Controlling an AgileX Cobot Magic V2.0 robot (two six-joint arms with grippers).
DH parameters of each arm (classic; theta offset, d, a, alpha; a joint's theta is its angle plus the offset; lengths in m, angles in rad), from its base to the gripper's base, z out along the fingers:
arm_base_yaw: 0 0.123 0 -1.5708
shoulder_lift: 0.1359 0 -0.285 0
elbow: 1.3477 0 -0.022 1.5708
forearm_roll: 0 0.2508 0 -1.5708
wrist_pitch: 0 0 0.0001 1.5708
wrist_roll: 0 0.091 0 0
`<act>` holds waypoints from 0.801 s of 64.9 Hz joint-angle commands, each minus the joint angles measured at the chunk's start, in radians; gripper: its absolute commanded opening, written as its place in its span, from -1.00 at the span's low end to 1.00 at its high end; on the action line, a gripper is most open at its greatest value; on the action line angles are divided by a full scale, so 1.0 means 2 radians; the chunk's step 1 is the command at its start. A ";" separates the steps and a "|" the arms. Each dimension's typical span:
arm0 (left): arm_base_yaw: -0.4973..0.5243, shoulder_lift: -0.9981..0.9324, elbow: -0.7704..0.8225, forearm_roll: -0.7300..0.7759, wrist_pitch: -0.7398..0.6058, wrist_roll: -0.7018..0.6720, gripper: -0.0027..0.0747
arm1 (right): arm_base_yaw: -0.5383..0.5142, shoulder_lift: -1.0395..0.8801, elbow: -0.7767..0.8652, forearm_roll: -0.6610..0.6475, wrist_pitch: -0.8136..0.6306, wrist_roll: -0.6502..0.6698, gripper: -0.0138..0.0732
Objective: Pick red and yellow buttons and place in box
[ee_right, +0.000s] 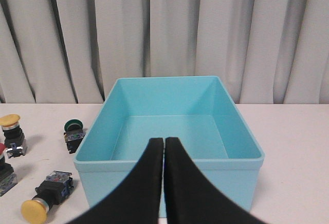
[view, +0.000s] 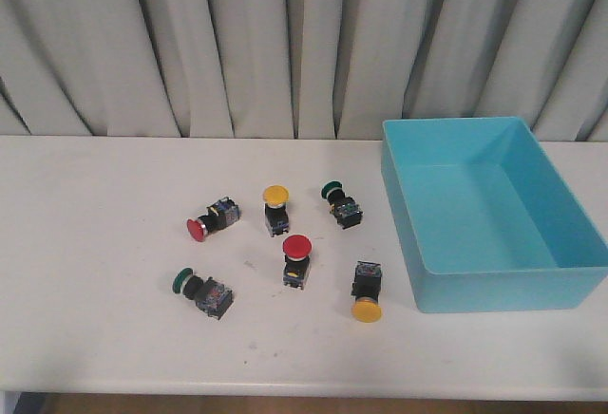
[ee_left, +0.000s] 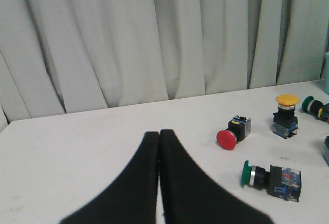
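Note:
Two red buttons lie on the white table, one on its side (view: 199,228) (ee_left: 227,137) and one with its cap up (view: 297,248). A yellow button stands upright (view: 275,195) (ee_left: 286,100) and another lies on its side (view: 367,309) (ee_right: 36,208) near the box. The turquoise box (view: 494,291) (ee_right: 169,183) stands empty at the right. My left gripper (ee_left: 158,134) is shut and empty, well short of the buttons. My right gripper (ee_right: 164,142) is shut and empty, in front of the box's near wall. Neither gripper shows in the front view.
Two green-capped buttons lie among the others, one at the front left (view: 182,282) (ee_left: 247,173) and one near the box (view: 332,189) (ee_right: 74,127). Grey curtains (view: 285,44) hang behind the table. The table's front edge (view: 285,390) runs close below the buttons.

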State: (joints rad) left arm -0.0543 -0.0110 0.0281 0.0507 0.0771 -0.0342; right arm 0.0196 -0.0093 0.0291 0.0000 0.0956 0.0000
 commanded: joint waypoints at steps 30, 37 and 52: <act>0.001 -0.003 -0.057 -0.002 -0.087 -0.032 -0.95 | -0.003 -0.004 -0.089 0.009 0.005 0.000 -0.69; 0.001 0.021 -0.123 -0.002 -0.061 -0.032 -0.95 | -0.003 0.015 -0.146 0.000 0.042 0.000 -0.69; 0.001 0.119 -0.257 -0.002 0.051 -0.032 -0.95 | -0.003 0.120 -0.271 0.000 0.106 0.000 -0.69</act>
State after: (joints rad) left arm -0.0543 0.1460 -0.3798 0.0507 0.1458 -0.0882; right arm 0.0196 0.1419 -0.4234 0.0084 0.3352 0.0064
